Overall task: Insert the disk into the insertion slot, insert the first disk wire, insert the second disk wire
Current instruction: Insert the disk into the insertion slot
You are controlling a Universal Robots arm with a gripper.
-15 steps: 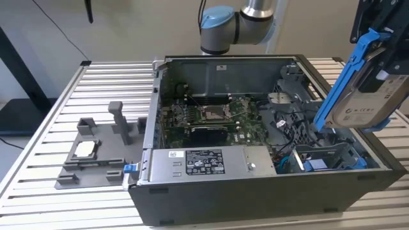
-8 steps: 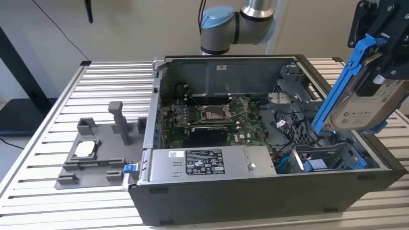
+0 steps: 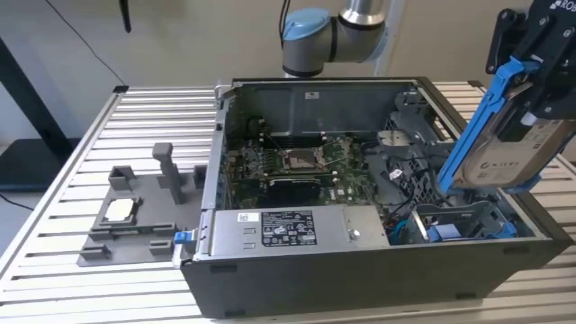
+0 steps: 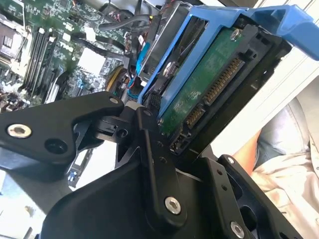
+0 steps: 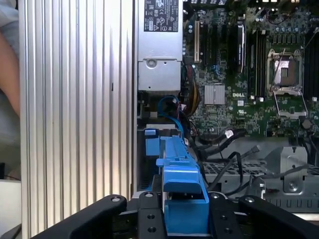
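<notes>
My gripper (image 3: 533, 101) is shut on the disk (image 3: 504, 158), a silver drive in a blue plastic carrier. It hangs tilted over the exterior view's right end of the open computer case (image 3: 360, 283). Below it, in the case's near corner, sits the insertion slot (image 3: 461, 221), a dark grey cage with blue tabs. In the first wrist view the carrier (image 5: 182, 194) sits between the black fingers (image 5: 149, 219), with the slot (image 5: 152, 144) beyond it. The second wrist view shows the disk's green circuit board (image 4: 199, 94) and connector pins. A blue wire (image 5: 172, 112) and black wires (image 5: 224, 137) lie loose beside the slot.
A silver power-supply box (image 3: 288, 229) lies along the case's near wall and the motherboard (image 3: 306, 162) in the middle. A grey fixture (image 3: 135, 212) stands on the slatted table (image 3: 81, 297) at the exterior view's left. A person's arm (image 5: 7, 64) is beside the table.
</notes>
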